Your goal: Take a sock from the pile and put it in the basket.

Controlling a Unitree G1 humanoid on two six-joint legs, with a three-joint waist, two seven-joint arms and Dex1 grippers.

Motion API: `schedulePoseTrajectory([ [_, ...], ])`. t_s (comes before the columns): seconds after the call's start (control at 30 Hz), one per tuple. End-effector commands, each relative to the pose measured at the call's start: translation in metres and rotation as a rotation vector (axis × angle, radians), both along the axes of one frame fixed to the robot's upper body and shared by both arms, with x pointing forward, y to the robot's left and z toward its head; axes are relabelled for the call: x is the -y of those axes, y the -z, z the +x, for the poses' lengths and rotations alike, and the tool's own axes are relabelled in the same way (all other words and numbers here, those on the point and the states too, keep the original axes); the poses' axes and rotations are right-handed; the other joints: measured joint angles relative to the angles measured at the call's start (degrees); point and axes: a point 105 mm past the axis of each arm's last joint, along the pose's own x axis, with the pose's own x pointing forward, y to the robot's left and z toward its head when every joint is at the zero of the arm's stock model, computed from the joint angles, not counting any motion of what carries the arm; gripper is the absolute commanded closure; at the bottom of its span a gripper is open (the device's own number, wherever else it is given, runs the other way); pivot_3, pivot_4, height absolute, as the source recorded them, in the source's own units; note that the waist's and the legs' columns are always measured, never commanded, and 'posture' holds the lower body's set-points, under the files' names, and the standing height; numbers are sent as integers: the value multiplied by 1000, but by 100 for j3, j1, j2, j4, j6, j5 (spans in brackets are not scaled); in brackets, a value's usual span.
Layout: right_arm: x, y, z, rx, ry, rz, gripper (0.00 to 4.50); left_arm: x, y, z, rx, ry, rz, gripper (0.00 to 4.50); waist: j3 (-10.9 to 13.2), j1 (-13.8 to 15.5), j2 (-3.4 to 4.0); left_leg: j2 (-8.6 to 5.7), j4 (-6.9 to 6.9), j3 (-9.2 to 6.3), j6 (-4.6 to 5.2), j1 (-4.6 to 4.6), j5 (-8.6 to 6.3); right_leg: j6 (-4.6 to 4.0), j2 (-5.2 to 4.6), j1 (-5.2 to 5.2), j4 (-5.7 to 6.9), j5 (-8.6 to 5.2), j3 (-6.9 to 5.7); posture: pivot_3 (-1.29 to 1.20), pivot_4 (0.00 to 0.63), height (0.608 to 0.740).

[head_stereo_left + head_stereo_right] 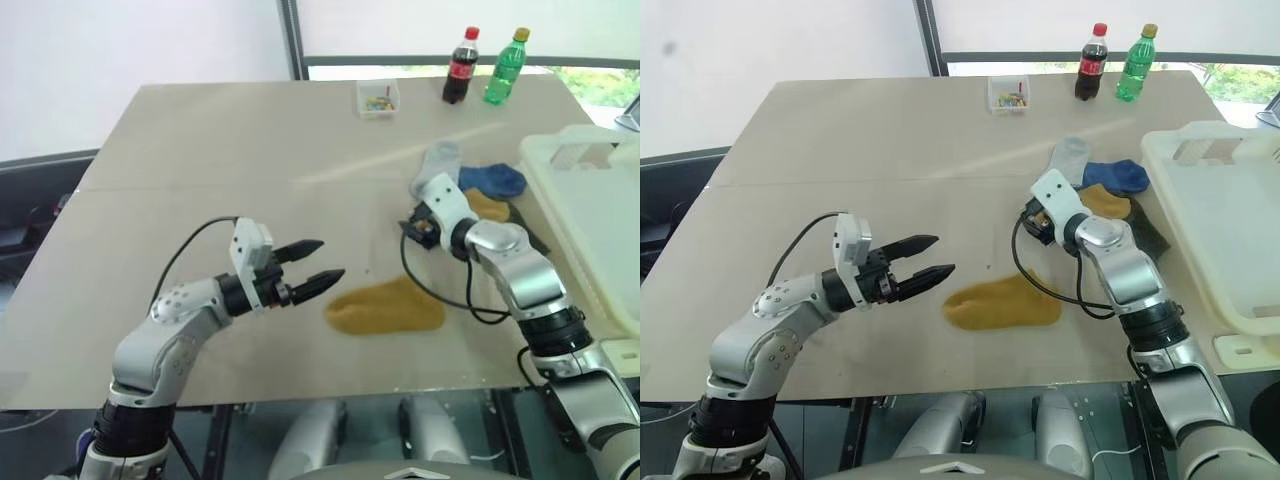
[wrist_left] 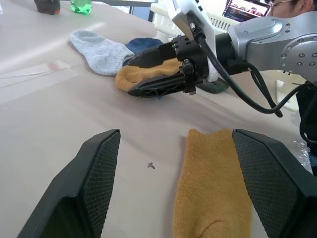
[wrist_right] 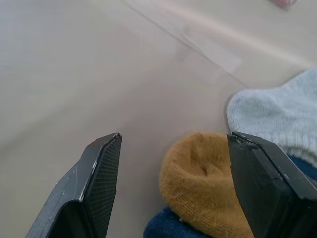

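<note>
Beige table [image 1: 200, 150] under a bright window; landmark is the pile [image 1: 478, 190] of socks near the table's right side.

Left gripper [image 1: 318, 268]: wide open, holding nothing, hovering above the table well left of the pile. One mustard sock [image 1: 388, 306] lies flat on its own, nearer the robot than the pile, just beside the left fingertips but apart from them.

Right gripper [image 2: 148, 74]: also spread wide, empty, at the pile's near edge. A second mustard sock [image 3: 208, 181] sits in the pile between a grey sock [image 3: 277, 116] and a blue sock [image 1: 495, 180], right ahead of the open fingers. Whether they touch it I cannot tell.

Basket [image 1: 590, 200] stands just right of the pile, touching none of the socks. Beyond the pile, at the far edge: small clear box [image 1: 377, 98], cola bottle [image 1: 460, 66], green bottle [image 1: 505, 68].

Head views hide the right fingers behind the wrist; the left wrist view shows them side-on, lying low over the pile's mustard sock. Right wrist view gives that sock's rounded end close up.
</note>
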Motion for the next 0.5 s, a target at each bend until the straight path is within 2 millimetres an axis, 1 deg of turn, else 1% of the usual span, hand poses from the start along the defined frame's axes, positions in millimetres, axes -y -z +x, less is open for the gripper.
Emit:
schedulePoseTrajectory([
  [0.03,1,-10,6,26,9,-18,1564,1,-14,-5,72,1,-2,659,0,-3,0,0,0,0,0,0,0,0,0,0,0,0,0,0,150,740],
  [0.07,2,-8,6,20,10,-26,1848,1,-14,-6,72,0,-2,659,0,-4,0,0,0,0,0,0,0,0,0,0,0,0,0,0,150,740],
  [0.1,3,-7,6,17,12,-36,2283,1,-14,-6,73,-2,-2,659,0,-5,0,0,0,1,0,0,0,0,1,-1,0,0,1,0,150,740],
  [0.13,4,-6,7,13,15,-46,2839,0,-14,-6,74,-4,-2,659,0,-7,0,0,0,1,0,0,0,0,1,-1,0,0,1,0,150,740],
  [0.2,6,-4,7,14,16,-61,3655,0,-14,-7,74,-9,-1,659,0,-9,0,0,0,2,0,0,0,0,1,-1,0,0,3,0,150,740],
  [0.23,6,-4,8,17,15,-66,4294,0,-14,-6,74,-12,0,659,0,-8,0,0,0,2,0,0,0,0,2,-1,1,0,2,0,150,740],
  [0.27,6,-4,8,19,15,-66,4452,0,-14,-6,74,-14,2,659,0,-8,0,0,0,2,0,0,0,0,2,-1,1,0,2,0,150,740],
  [0.4,6,-6,7,25,12,-68,4452,0,-12,-6,75,-22,9,659,0,-7,0,0,0,2,0,1,0,0,1,-1,2,0,2,0,150,740],
  [0.5,4,-12,6,30,4,-33,4452,0,-12,-6,73,-27,2,659,0,-8,0,0,0,2,0,1,0,0,1,-1,2,0,2,0,150,740],
])
